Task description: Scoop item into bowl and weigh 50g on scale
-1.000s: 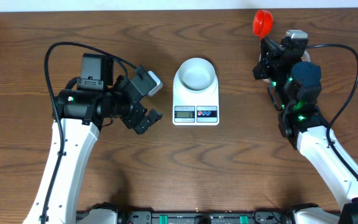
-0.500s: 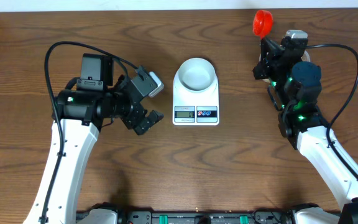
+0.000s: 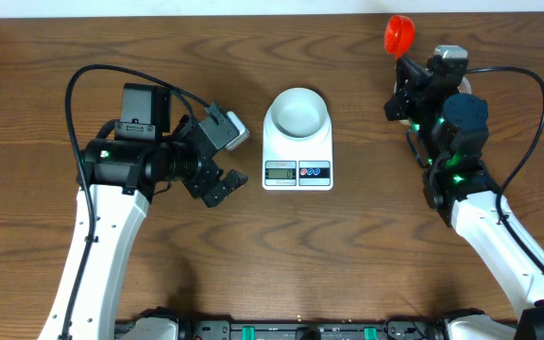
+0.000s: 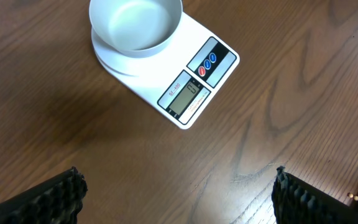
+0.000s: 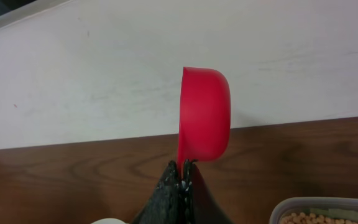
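Right claw [image 5: 183, 169] grasps the red scoop [image 5: 205, 115]; left claw [image 4: 179, 191] hangs released beside the scale [image 4: 199, 81].

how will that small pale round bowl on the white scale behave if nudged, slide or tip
The small pale round bowl is empty, so it is probably light and easily shifted. It rests on the smooth white rectangular scale, so it likely slides rather than tips. Its low, wide shape suggests it stays upright.

Colours on brown woodgrain table [image 3: 348, 246]
Red scoop [image 5: 205, 115]; pale blue-white bowl [image 3: 297, 111]; white scale [image 4: 166, 68], grey display [image 4: 186, 98]; tan beans [image 5: 319, 218].
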`<action>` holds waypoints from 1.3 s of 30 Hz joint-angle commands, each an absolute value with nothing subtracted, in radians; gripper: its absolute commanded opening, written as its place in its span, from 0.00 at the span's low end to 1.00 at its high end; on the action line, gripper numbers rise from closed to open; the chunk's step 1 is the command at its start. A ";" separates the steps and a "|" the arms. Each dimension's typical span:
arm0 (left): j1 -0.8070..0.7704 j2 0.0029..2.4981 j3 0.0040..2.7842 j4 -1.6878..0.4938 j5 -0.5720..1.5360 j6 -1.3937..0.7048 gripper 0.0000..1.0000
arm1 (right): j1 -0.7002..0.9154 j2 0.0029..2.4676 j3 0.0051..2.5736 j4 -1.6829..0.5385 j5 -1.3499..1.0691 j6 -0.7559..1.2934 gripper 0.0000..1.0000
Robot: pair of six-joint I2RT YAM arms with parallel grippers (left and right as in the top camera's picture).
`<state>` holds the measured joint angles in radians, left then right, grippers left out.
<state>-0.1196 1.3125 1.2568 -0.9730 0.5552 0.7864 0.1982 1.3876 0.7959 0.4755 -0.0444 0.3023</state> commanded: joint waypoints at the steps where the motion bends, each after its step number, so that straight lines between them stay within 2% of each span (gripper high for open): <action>1: -0.116 1.300 1.267 -0.979 0.564 0.800 0.98 | 0.189 1.393 0.818 0.478 -0.036 0.290 0.01; 34: -0.116 1.300 1.267 -0.979 0.564 0.800 0.98 | 0.188 1.393 0.818 0.405 -0.029 0.163 0.01; 39: -0.116 1.300 1.267 -0.979 0.564 0.800 0.98 | 0.178 1.392 0.860 0.283 -0.039 0.154 0.01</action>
<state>-0.1196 1.3125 1.2568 -0.9733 0.5552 0.7864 0.1967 1.3876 0.8043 0.3481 -0.0444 0.1848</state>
